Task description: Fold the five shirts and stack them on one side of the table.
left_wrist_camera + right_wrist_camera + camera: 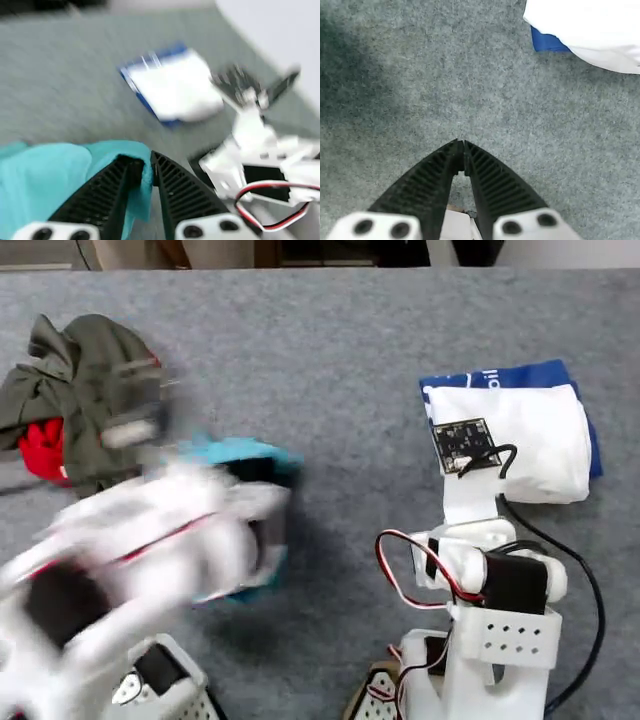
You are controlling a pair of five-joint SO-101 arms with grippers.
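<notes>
My left gripper [149,159] is shut on the edge of a teal shirt [45,175], which hangs from it over the grey table; from above the same teal shirt [240,455] shows behind the blurred left arm [130,540]. A folded white shirt [525,435] lies on a folded blue shirt [500,377] at the right side, also seen as the white shirt [177,85] past my left fingers. An olive shirt [85,380] and a red shirt [42,448] lie crumpled at the far left. My right gripper [464,145] is shut on nothing, above bare carpet near the blue shirt [547,41].
The grey carpeted table [340,340] spreads under everything. The right arm [490,580] stands at the near right with its cables, just in front of the folded stack. Open carpet lies in the middle and along the far edge.
</notes>
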